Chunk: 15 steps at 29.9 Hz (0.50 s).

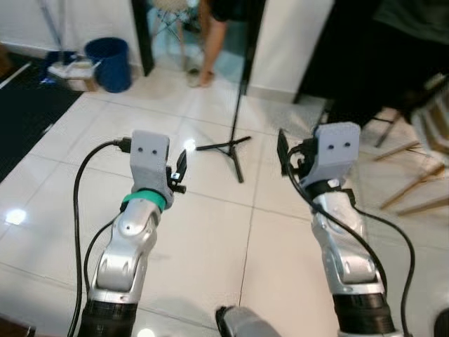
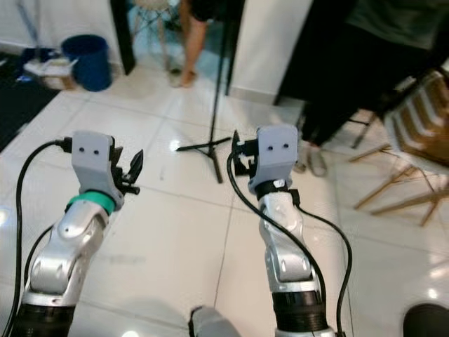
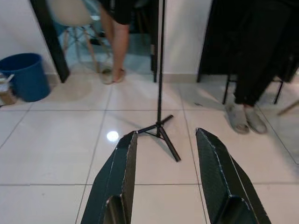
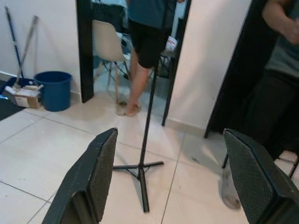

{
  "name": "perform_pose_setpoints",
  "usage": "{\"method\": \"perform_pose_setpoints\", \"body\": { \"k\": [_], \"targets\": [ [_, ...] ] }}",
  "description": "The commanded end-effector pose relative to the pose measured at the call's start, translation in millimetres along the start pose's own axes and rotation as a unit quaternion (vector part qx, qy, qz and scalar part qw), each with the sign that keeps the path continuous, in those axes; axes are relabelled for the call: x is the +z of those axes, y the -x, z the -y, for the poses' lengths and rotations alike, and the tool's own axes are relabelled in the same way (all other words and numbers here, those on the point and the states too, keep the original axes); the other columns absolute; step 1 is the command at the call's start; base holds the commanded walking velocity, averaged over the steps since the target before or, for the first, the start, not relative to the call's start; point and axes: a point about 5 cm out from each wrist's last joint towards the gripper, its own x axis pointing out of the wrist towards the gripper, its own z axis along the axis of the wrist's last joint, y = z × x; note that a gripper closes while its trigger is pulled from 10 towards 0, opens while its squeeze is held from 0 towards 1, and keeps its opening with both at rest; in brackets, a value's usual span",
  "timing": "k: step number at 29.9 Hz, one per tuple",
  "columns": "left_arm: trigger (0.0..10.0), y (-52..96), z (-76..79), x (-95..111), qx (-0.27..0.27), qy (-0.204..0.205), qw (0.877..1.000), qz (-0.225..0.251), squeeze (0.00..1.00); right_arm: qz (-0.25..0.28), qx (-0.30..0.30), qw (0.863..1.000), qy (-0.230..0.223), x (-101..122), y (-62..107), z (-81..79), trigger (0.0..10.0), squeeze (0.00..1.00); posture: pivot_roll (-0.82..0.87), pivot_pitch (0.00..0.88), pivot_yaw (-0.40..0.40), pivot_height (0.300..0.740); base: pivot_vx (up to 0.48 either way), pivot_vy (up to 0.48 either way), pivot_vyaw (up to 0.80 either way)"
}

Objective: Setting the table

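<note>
Two arms raised over white tiled floor, left gripper fingers spread, right gripper fingers spread wide, black tripod stand ahead

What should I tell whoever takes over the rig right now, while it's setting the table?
Left end effector: open, empty, raised over the tiled floor.
Right end effector: open, empty, raised beside it.
Ahead: a black tripod stand on the floor, a blue bucket by the wall, a wooden chair to the right, and two people standing, one in the doorway, one at right.
No table or tableware can be seen from here.
Done: nothing evident. Left: find the table and the items, then set it.
</note>
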Motion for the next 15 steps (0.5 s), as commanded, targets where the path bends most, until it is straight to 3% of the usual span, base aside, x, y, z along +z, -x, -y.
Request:
{"method": "perform_pose_setpoints", "body": {
  "k": [1,15],
  "targets": [
    [10.0,0.3,0.2,-6.1,0.001,-0.002,1.000,-0.013,0.00,-0.007,-0.002,1.000,-0.001,-2.9,1.2,2.3,10.0,0.00,-0.17,0.000,0.044,0.740,0.000,0.000,-0.80],
    [10.0,-0.8,1.5,-7.9,0.000,0.000,1.000,-0.013,0.00,-0.005,0.001,1.000,0.002,-2.0,0.2,2.2,10.0,0.00,-0.17,0.000,0.039,0.740,0.000,0.000,-0.80]
  ]
}}
